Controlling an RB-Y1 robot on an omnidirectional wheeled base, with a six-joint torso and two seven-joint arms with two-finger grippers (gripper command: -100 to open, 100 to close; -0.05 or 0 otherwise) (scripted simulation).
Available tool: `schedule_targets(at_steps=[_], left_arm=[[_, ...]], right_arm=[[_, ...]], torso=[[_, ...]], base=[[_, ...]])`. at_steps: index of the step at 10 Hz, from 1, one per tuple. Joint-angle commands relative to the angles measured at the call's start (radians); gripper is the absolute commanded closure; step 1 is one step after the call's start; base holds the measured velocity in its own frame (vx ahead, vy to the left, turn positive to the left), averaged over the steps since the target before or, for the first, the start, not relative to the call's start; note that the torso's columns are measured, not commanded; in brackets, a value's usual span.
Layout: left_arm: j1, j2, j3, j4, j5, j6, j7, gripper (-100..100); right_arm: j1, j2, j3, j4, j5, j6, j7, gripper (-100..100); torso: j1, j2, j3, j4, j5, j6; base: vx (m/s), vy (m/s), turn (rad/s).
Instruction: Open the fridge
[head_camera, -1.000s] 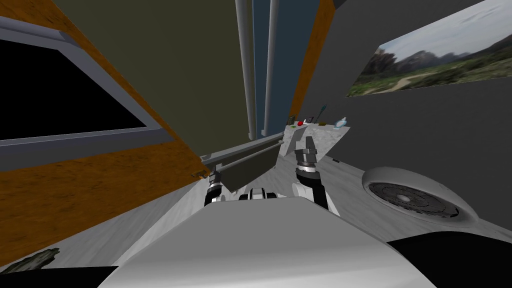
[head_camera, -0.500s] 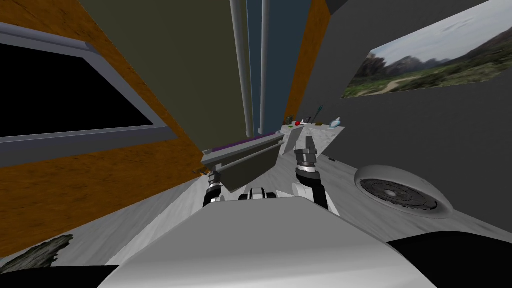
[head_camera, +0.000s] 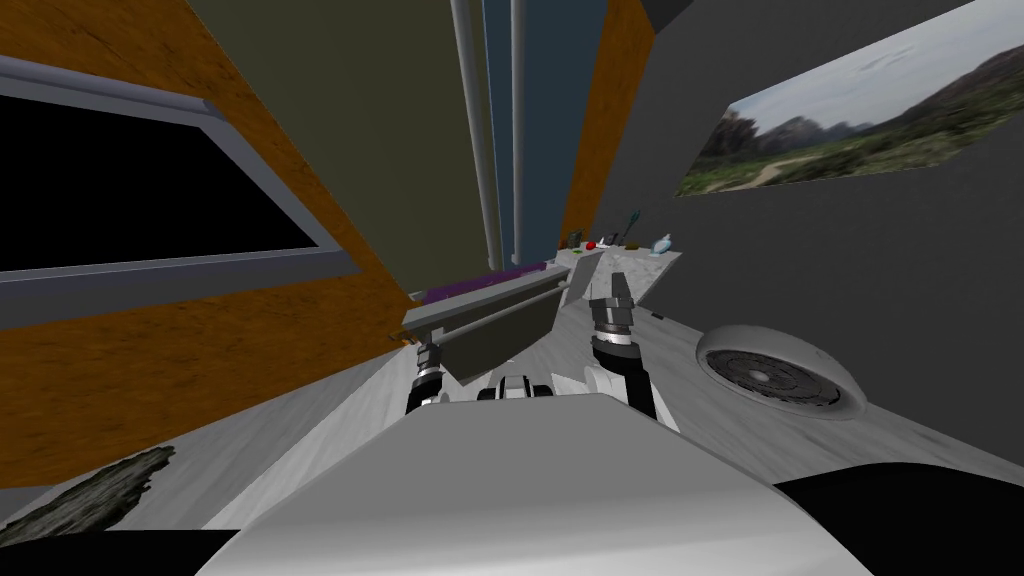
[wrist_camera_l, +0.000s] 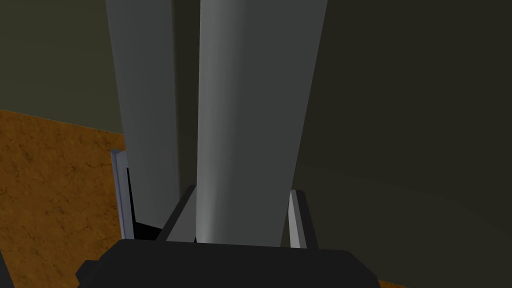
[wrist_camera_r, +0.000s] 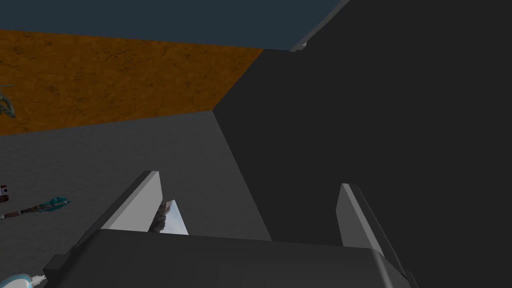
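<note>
Orange cabinetry (head_camera: 150, 350) is flanking the fridge (head_camera: 400, 130), whose bottom drawer (head_camera: 500, 335) is standing ajar before the robot. Left gripper (wrist_camera_l: 242, 192) is clamping its grey handle (wrist_camera_l: 250, 100); right gripper (wrist_camera_r: 248, 181) is hanging wide open nearby.

Smooth grey fridge handle (wrist_camera_l: 250, 125), perhaps metal, matt olive fridge door (wrist_camera_l: 400, 125), grainy orange-brown wooden cabinet panel (head_camera: 150, 370)

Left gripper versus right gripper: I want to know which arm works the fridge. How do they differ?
The left gripper is shut on the grey handle bar; the right gripper is open and holds nothing. The left gripper is at the fridge's dark front; the right gripper is beside it, apart from the handle bar. Both have light grey fingers on a dark box.
</note>
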Motion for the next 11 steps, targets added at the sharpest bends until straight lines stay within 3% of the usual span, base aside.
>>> schedule_targets(at_steps=[1,10,11], left_arm=[[0.012,-0.002,-0.006,-0.006,-0.001,0.0,0.0,100],[0.052,-0.007,-0.029,-0.033,-0.005,-0.011,0.003,100],[0.056,-0.006,-0.024,-0.06,-0.001,0.008,0.002,-100]], right_arm=[[0.0,0.0,0.0,0.0,0.0,0.0,0.0,0],[0.0,0.0,0.0,0.0,0.0,0.0,0.0,0],[0.0,0.0,0.0,0.0,0.0,0.0,0.0,0]], torso=[[0.002,-0.004,-0.002,0.001,-0.001,0.0],[0.0,0.002,0.002,0.0,0.0,-0.001],[-0.001,0.001,0.001,0.0,0.0,0.0]], base=[[-0.111,-0.042,0.004],[-0.153,-0.082,0.008],[-0.078,-0.061,0.0]])
